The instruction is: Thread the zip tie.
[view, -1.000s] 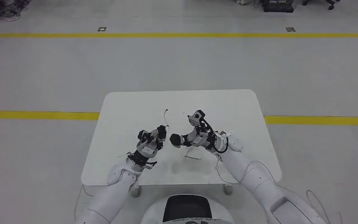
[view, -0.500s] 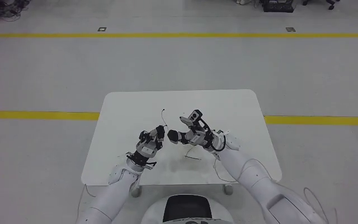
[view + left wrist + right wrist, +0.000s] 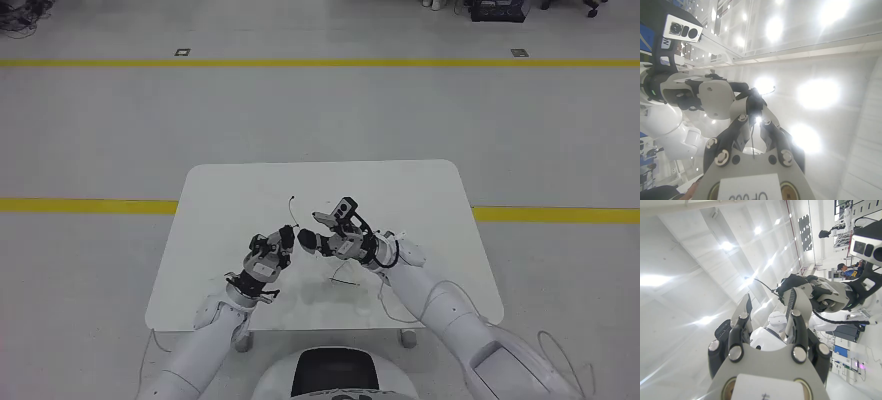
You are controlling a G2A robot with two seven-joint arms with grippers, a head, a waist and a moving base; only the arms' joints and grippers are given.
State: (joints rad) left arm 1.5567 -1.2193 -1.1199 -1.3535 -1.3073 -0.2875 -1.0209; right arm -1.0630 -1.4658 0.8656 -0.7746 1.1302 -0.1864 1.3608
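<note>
Zip tie (image 3: 762,283): pinched in clenched left gripper (image 3: 285,238), free end curving upward beyond its fingertips. Right gripper (image 3: 768,301): released, fingers spread, just beside left gripper. Both raised above table (image 3: 420,190).

White rounded table (image 3: 420,200) on a pale grey floor (image 3: 320,110) crossed by two yellow lines (image 3: 320,63). Overhead, a white beamed ceiling (image 3: 677,247) carries bright lamps (image 3: 817,93).

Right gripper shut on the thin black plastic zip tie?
No: right gripper stands open, and the left gripper pinches the zip tie.
</note>
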